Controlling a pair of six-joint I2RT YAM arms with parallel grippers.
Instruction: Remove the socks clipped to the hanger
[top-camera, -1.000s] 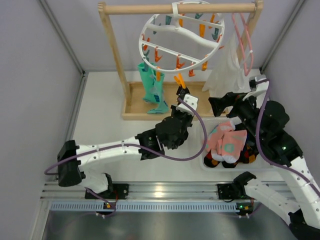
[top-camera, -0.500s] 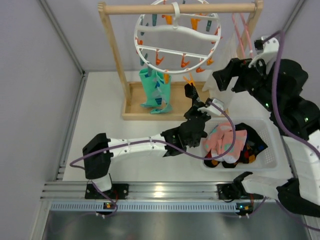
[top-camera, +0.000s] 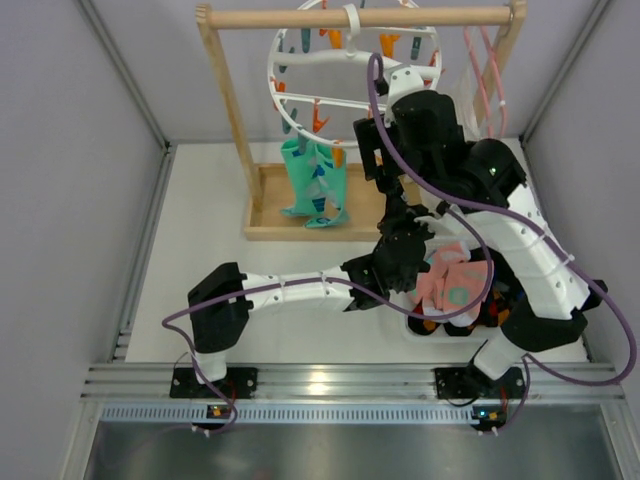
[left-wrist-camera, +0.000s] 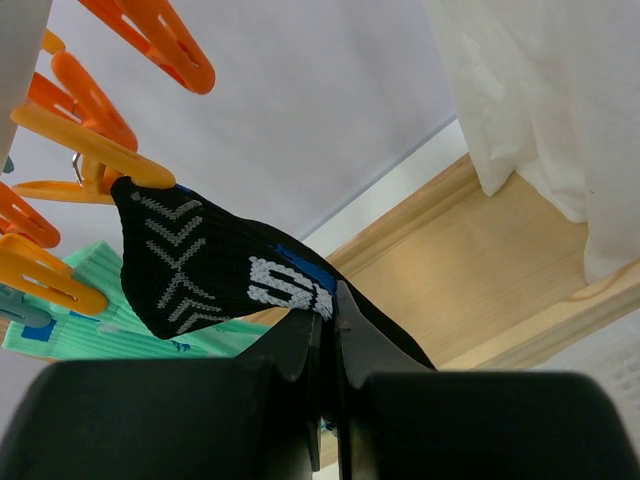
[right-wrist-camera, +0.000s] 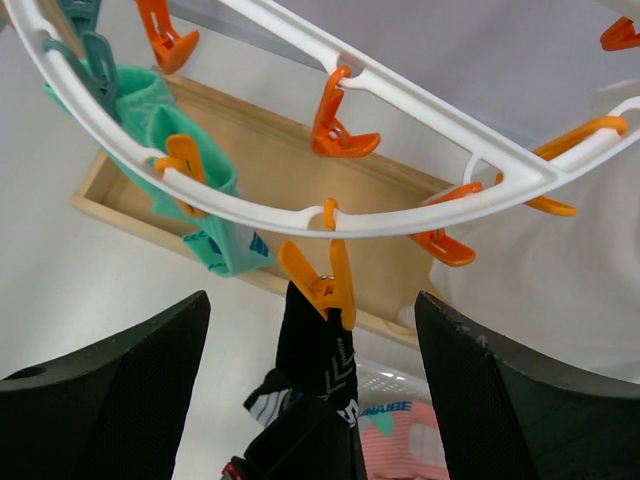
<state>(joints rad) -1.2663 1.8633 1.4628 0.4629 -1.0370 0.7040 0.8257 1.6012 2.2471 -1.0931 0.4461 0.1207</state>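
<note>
This is a robotics lab test cell, not a home. A white desk (top-camera: 200, 230) is boxed in by plain grey panels (top-camera: 60, 150). Cabled robot arms (top-camera: 290, 290) are bolted to an aluminium rail (top-camera: 320, 380) well below the left end effector (left-wrist-camera: 325, 320). A wooden rack (top-camera: 229, 110) and clip hanger (right-wrist-camera: 250, 215) are staged as props just above it.

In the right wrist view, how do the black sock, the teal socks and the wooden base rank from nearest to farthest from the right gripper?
From the right gripper:
1. black sock: hanging in the centre, right between the open fingers.
2. teal socks: hanging farther back, on the left.
3. wooden base: behind and below both socks.
</note>
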